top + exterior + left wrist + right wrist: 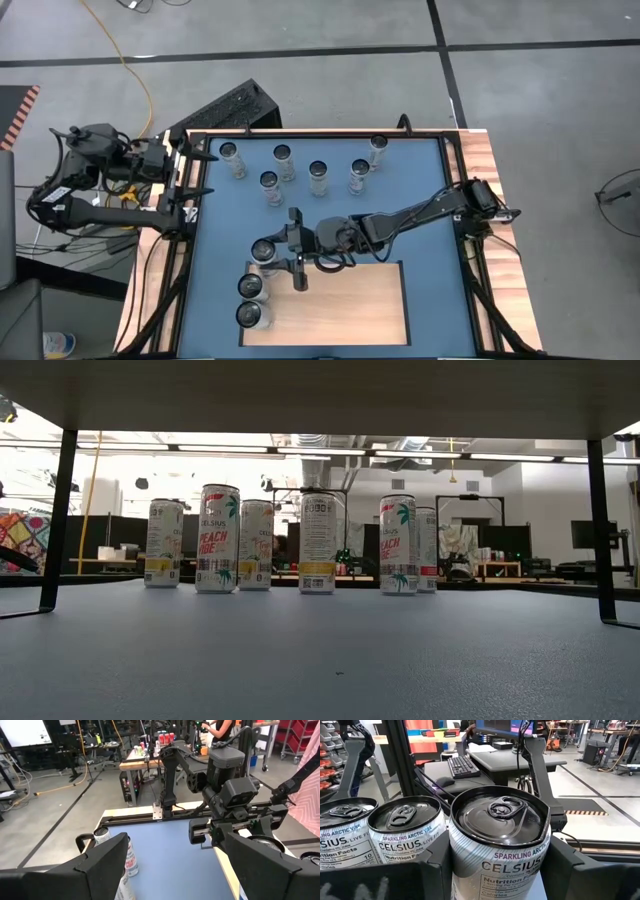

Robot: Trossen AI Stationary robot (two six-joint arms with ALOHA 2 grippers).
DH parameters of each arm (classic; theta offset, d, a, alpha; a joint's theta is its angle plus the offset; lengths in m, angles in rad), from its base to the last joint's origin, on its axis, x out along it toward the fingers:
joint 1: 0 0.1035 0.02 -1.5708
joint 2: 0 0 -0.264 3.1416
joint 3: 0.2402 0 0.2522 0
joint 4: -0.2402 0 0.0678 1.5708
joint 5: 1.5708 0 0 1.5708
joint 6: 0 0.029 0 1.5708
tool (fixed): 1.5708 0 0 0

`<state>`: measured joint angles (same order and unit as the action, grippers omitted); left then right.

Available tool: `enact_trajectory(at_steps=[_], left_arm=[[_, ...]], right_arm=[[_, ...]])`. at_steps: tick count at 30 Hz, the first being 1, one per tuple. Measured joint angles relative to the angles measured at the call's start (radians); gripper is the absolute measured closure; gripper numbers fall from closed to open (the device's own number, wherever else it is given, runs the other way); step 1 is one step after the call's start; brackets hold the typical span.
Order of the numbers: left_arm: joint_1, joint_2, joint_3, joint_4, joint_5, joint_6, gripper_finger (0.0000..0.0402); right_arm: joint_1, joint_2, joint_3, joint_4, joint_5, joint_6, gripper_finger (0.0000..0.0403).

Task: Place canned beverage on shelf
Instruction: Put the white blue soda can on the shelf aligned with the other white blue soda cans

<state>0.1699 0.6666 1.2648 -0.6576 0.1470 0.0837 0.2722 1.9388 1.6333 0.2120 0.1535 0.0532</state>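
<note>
Right hand (pixel 266 252) clamped on a can (pixel 497 845), two shelved cans (pixel 249 301) just beside; left hand (pixel 172 865) open, idle.

Evenly lit overhead. Bright ceiling strips across top of low view, backlighting cans (pixel 218 538); near bench (pixel 320 660) soft. Glare on can lid (pixel 500 815) centre of right wrist view; fingers (pixel 570 870) blurred.

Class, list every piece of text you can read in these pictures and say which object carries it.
"SPARKLING ARCTIC", "CELSIUS": tall silver drink can between the right gripper's dark fingers.
"SPARKLING ARCTIC VIBE", "CELSIUS", "Nutrition Facts": neighbouring silver can.
"CELSIUS LIVE FIT", "Nutrition Facts", "10": third, outermost silver can.
"CELSIUS", "PEACH VIBE": white can with red lettering.
Other cans' print: too small.
</note>
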Motion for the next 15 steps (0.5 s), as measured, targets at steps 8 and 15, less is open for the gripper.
enact_trajectory(at_steps=[8, 15], left_arm=[[0.0, 0.011, 0.0, -0.002, 0.0, -0.001, 0.0083], [0.0, 0.02, 0.0, -0.002, 0.004, 0.0, 0.0083]], right_arm=[[-0.01, 0.034, 0.001, 0.018, -0.021, 0.003, 0.0201], [-0.012, 0.035, 0.0, 0.006, -0.022, 0.0, 0.0192]])
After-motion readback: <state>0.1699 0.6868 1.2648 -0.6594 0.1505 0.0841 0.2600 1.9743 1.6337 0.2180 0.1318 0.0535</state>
